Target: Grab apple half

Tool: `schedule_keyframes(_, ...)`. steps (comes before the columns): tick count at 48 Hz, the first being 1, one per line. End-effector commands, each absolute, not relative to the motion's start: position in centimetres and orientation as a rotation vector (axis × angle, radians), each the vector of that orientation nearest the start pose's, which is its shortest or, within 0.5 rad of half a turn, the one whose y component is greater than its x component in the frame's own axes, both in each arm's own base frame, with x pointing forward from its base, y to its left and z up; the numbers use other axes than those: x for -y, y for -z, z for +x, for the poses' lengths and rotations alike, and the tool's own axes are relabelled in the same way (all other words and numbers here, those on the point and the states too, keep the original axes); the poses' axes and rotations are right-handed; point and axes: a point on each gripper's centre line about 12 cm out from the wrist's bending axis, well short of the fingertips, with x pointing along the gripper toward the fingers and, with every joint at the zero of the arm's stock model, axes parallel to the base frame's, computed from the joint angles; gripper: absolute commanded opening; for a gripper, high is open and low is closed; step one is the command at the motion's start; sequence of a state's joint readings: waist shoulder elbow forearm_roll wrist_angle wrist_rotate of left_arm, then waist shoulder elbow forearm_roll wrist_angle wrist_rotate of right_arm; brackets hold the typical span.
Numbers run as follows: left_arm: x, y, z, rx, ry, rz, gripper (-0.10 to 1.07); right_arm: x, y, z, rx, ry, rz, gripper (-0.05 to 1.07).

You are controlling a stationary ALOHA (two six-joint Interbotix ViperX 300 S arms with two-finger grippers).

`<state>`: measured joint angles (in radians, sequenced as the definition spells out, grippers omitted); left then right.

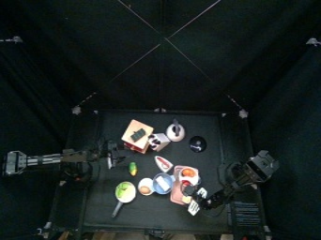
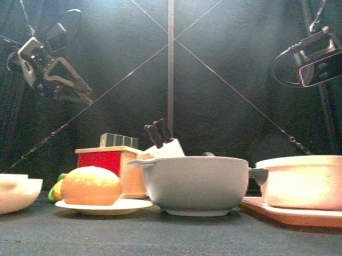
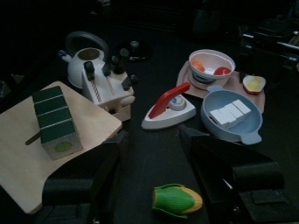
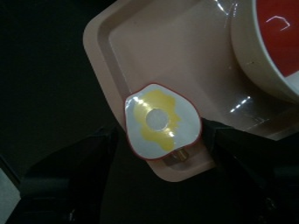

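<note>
The apple half (image 4: 163, 122) lies cut side up, white with a red rim and a yellow centre, on the corner of a pink tray (image 4: 117, 52). My right gripper (image 4: 173, 156) is open just above it, with one jaw on each side. In the top view the apple half (image 1: 201, 194) sits at the tray's front right, by the right gripper (image 1: 216, 197). It also shows small in the left wrist view (image 3: 253, 83). My left gripper (image 3: 163, 171) is open and empty above a toy corn (image 3: 176, 199), at the table's left (image 1: 107, 155).
A pale bowl (image 4: 274, 39) stands on the tray beside the apple half. A grey bowl (image 3: 232, 116), a toy iron (image 3: 170, 103), a kettle (image 3: 84, 59), a knife block (image 3: 114, 83) and a green box on a wooden board (image 3: 52, 118) fill the middle and back. A white pan (image 1: 124, 194) lies front left.
</note>
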<state>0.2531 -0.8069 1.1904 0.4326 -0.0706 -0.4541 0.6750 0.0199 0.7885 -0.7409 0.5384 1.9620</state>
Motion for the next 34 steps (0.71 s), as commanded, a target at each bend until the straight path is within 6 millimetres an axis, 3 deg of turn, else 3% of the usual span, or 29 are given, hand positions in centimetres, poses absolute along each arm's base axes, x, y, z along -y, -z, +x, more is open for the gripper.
schedule_keyframes(1, -5.11, -23.24, 21.07, -0.303, -0.225, -0.065, 0.87, -16.39, -11.21, 27.28, -1.001, 0.401, 0.583, 1.01)
schedule_keyframes(34, -5.11, -23.24, 21.07, -0.303, -0.225, -0.065, 0.87, -16.13, -11.15, 27.43, -0.997, 0.396, 0.582, 1.01)
